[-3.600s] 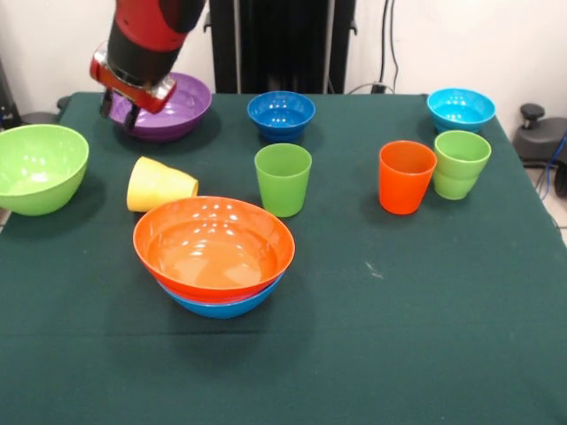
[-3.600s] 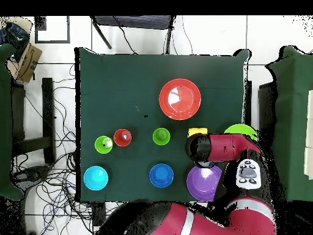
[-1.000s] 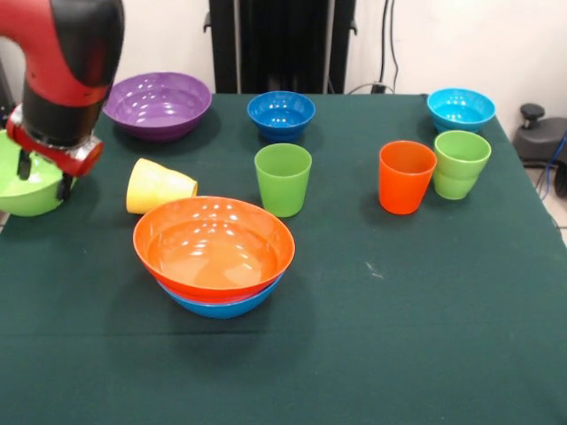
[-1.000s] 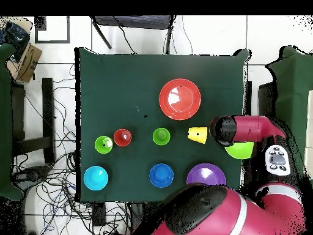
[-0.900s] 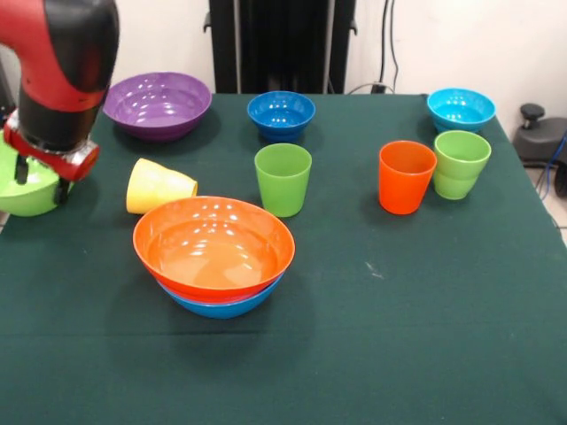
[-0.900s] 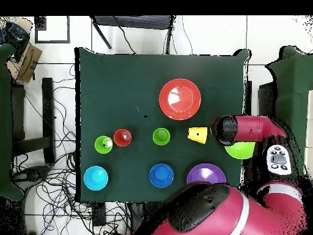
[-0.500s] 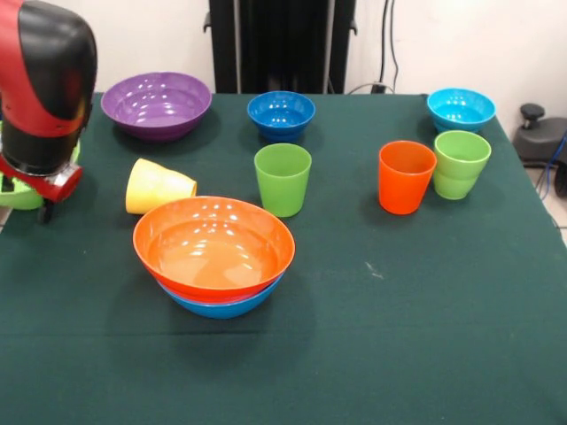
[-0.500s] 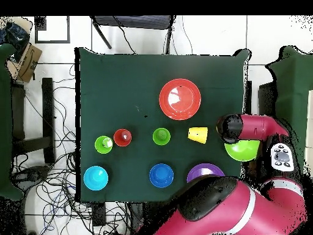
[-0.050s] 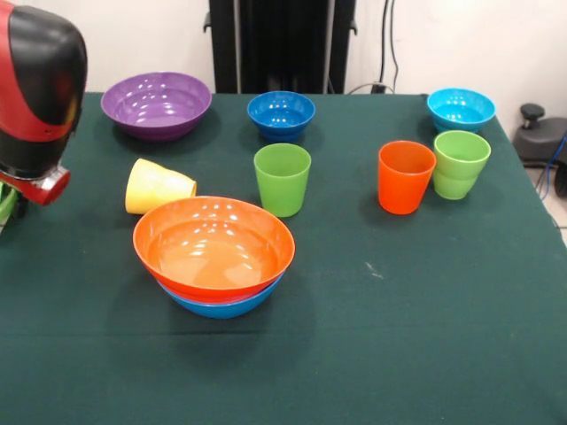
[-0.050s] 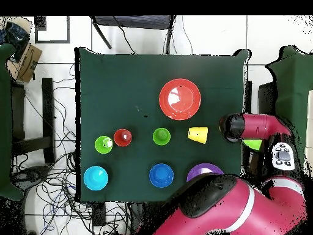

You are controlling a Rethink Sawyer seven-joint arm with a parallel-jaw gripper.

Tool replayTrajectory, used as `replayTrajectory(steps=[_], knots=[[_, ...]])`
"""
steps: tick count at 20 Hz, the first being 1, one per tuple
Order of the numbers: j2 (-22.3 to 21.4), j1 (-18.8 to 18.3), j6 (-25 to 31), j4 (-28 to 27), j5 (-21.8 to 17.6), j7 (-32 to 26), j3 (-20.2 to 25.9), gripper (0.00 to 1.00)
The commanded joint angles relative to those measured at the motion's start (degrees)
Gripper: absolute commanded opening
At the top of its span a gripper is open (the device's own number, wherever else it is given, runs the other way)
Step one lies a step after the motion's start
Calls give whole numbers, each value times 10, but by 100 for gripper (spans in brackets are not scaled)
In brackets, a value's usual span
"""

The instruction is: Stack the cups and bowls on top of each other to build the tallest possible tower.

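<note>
While arm (image 9: 35,97) overhangs table (image 9: 425,292) edge, middle lies open.

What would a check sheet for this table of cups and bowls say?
Surface: dark green cloth covers the table.
Job's things: orange bowl nested in blue bowl; purple bowl, dark blue bowl and turquoise bowl stand alone; lime green bowl at the table's edge, mostly hidden by the arm; yellow cup on its side; green cup, orange cup and light green cup upright.
Clutter: nothing seen.
End effector: by the lime green bowl; grip cannot be told.
Cables: loose cables on the floor.
Surroundings: tiled floor.
</note>
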Motion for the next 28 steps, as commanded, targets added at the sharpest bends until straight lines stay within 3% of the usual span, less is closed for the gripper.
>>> replayTrajectory(steps=[1,9,15,21,28], knots=[[29,19,7,35,-30,-106,48,0],[-72,69,37,122,1,-69,30,0],[-145,106,85,158,36,-58,35,0],[-204,140,153,163,67,-75,37,0],[-241,162,215,130,82,-104,50,0]])
